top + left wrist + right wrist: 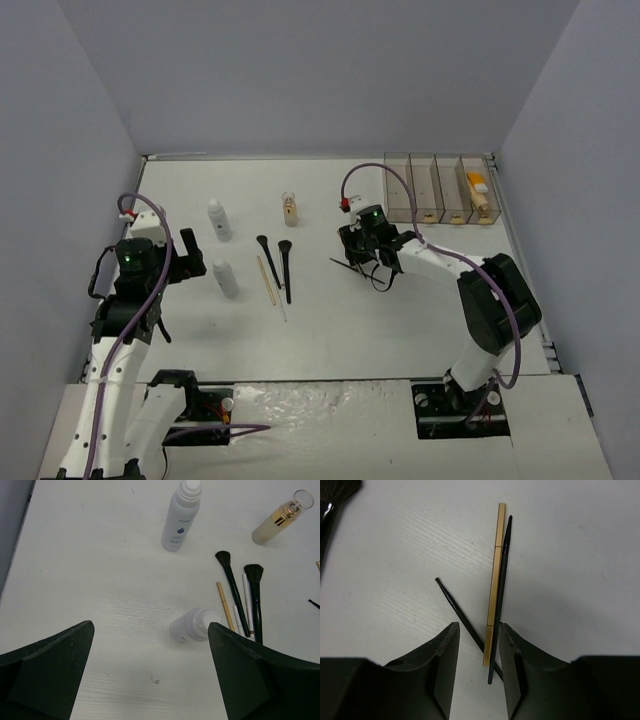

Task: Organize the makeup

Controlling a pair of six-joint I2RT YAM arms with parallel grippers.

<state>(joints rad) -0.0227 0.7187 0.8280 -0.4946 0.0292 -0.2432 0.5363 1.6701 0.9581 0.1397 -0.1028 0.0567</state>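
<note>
Only the right wrist view shows what lies between the fingers of the right gripper: a gold pencil and a thin black pencil side by side, with a second black stick angling out toward 10 o'clock. The jaws are narrow around them, and a sliver of table shows beside the left finger.

The left wrist view shows the left gripper spread wide and empty, with a white bottle at its 12 o'clock.

Overhead, the smoky four-compartment box sits at 1 o'clock on the table. Its rightmost compartment holds an orange tube and a beige tube.
</note>
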